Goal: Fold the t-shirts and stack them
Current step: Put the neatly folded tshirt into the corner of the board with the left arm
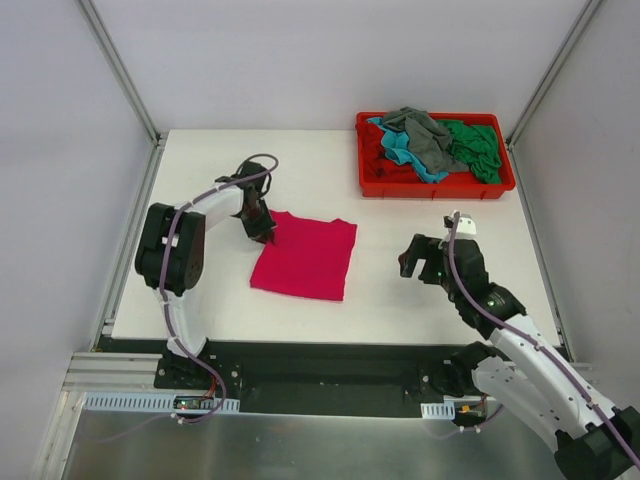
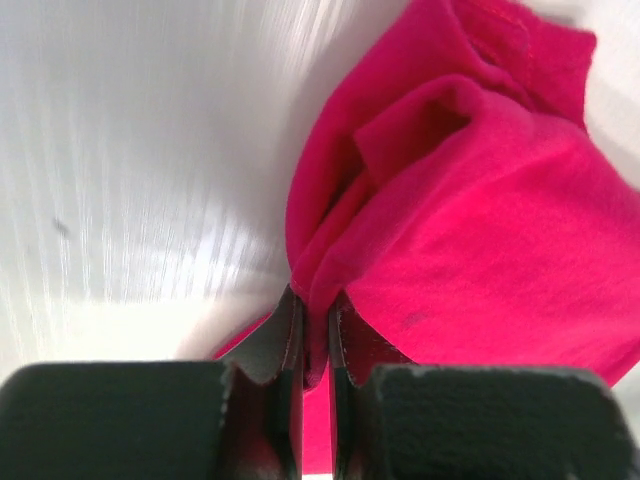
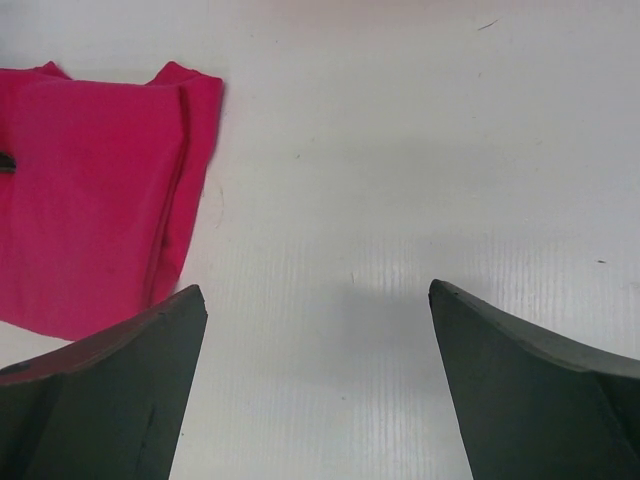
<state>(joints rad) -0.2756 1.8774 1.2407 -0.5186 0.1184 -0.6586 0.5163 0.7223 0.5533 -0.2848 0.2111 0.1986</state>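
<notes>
Left fingers [image 2: 292,335] clamp the left edge of the magenta t-shirt [image 1: 305,258], lying folded left of centre on the white surface [image 1: 420,205]; carrying that edge low and level should keep the layers square. Right fingers [image 1: 412,262] hover spread apart, empty, while white walls [image 1: 300,60] enclose the surface and a red tray [image 1: 437,190] holds other t-shirts [image 1: 440,145].

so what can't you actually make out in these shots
Top external: the left gripper hides the pink t-shirt's pinched corner.
Top external: the tangled shirts in the red tray overlap, so their count is unclear.
Right wrist: the frame's left edge cuts off the pink t-shirt.
Left wrist: the table is blurred.
</notes>
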